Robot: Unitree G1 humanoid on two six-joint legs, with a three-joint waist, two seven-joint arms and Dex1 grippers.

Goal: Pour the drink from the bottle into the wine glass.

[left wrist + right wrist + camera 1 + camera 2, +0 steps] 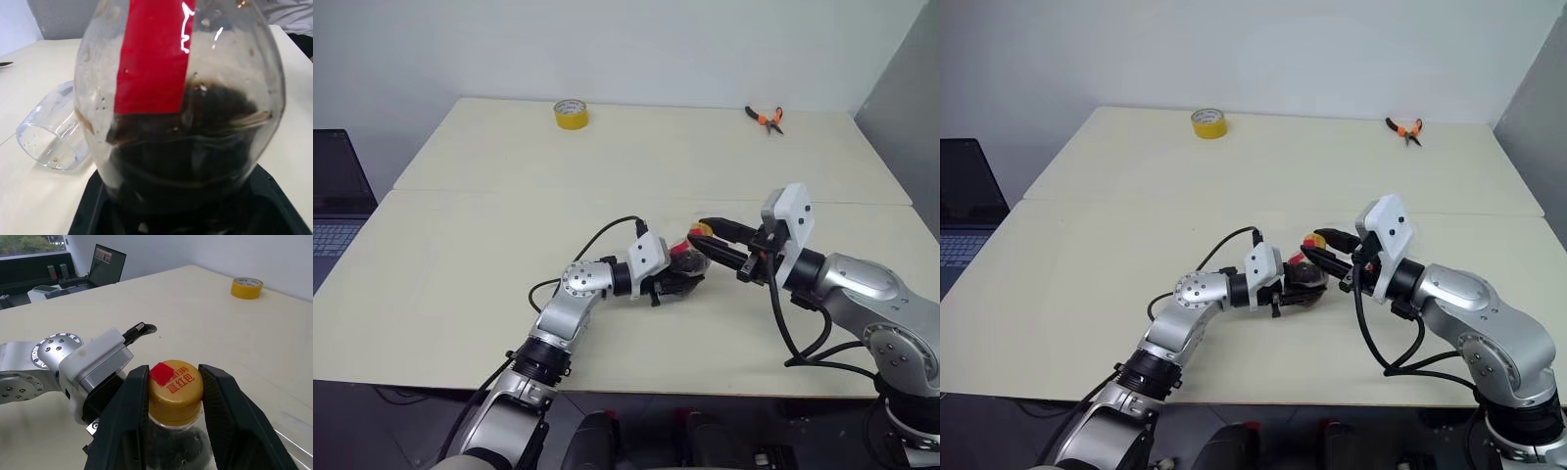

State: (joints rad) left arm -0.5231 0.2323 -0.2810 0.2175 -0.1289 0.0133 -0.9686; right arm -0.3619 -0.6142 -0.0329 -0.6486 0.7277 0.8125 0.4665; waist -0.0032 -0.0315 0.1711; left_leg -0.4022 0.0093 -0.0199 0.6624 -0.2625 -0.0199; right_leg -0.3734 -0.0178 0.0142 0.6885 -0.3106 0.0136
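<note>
My left gripper (683, 278) is shut on the body of the small clear bottle (686, 258), holding it upright above the table (460, 274). Close up, the bottle (181, 98) shows a red label and the dark drink (190, 147) filling its lower half. My right gripper (175, 371) reaches in from the right. Its black fingers (128, 401) press both sides of the yellow cap (175, 390). The wine glass (46, 139) lies on its side on the table beyond the bottle, with its stem hidden.
A yellow tape roll (571, 115) and orange-handled pliers (766, 118) lie at the table's far edge. A laptop (335, 196) sits off the table to the left. A seam crosses the tabletop behind the grippers.
</note>
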